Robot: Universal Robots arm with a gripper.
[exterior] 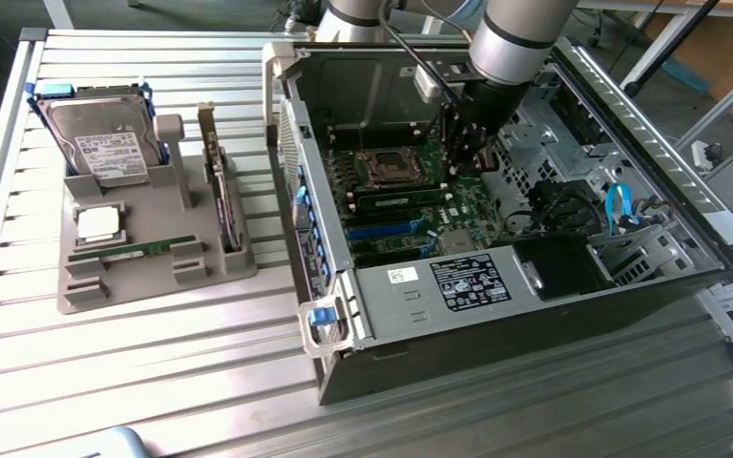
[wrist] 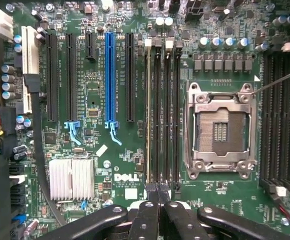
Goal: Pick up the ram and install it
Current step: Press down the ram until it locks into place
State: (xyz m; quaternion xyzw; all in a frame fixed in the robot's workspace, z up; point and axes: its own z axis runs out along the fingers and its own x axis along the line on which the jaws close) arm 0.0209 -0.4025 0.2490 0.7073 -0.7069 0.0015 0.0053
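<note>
Hovering inside the computer case (exterior: 341,324), we hold our gripper (wrist: 157,192) closed, empty, over the memory slots (wrist: 162,110); a ram (exterior: 131,250) is already in its slot, needing pressing down.

Slatted metal table (exterior: 150,382): grey holder (exterior: 150,272), computer case (exterior: 494,315).

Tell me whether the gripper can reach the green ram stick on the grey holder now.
Probably yes, though not directly: the thin green ram stick lies uncovered on the grey plastic holder, but the shut black gripper sits inside the open computer case.
</note>
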